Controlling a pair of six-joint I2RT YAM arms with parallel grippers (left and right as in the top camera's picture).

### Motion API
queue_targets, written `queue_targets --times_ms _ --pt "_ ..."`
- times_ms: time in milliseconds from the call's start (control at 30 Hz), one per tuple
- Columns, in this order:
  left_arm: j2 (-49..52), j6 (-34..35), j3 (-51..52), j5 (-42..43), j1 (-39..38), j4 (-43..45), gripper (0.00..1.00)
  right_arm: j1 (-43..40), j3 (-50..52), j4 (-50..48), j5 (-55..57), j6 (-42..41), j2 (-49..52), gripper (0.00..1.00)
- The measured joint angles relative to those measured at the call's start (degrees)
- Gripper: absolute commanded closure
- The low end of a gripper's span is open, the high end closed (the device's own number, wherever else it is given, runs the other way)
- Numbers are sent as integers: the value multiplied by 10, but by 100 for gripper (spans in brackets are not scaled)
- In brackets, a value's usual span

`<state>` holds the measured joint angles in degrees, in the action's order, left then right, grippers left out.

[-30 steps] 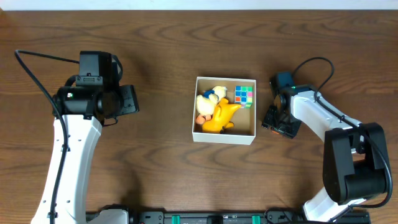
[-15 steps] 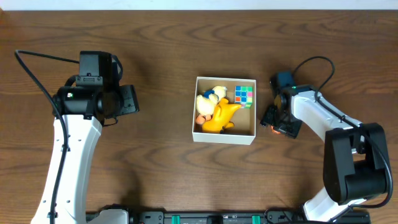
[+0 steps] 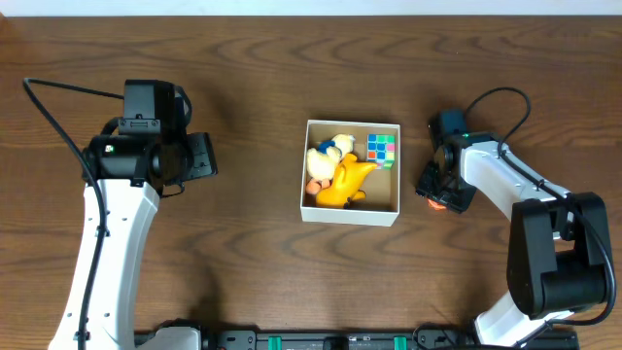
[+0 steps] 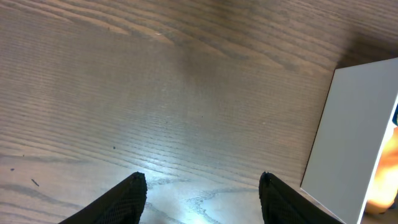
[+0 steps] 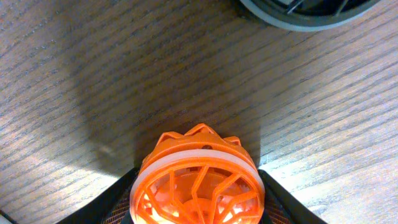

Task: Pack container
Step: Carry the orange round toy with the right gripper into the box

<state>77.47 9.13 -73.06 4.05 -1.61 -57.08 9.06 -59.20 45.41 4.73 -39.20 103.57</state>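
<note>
On the wooden table (image 3: 243, 78), the container (image 3: 350, 217) holds a yellow duck (image 3: 345, 182) and a cube (image 3: 381, 148).

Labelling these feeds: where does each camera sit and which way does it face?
Overhead: above the table, looking straight down; container, both arms.
Left wrist: on left arm, looks down at wood and the container's wall; its fingers show.
Right wrist: on right arm, looks down at orange toy between its fingers.
Shared: container, overhead and left wrist.
</note>
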Motion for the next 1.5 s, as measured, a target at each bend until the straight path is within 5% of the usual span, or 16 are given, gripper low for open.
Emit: queue_targets --times_ms 400,800,1500 --pt "0 0 0 0 0 0 39 0 0 11 2 17 -8 74" --pt "0 0 0 0 0 0 39 40 -111 25 2 64 -153 82" --pt "0 0 0 0 0 0 39 186 -177 -17 -39 238 -87 95"
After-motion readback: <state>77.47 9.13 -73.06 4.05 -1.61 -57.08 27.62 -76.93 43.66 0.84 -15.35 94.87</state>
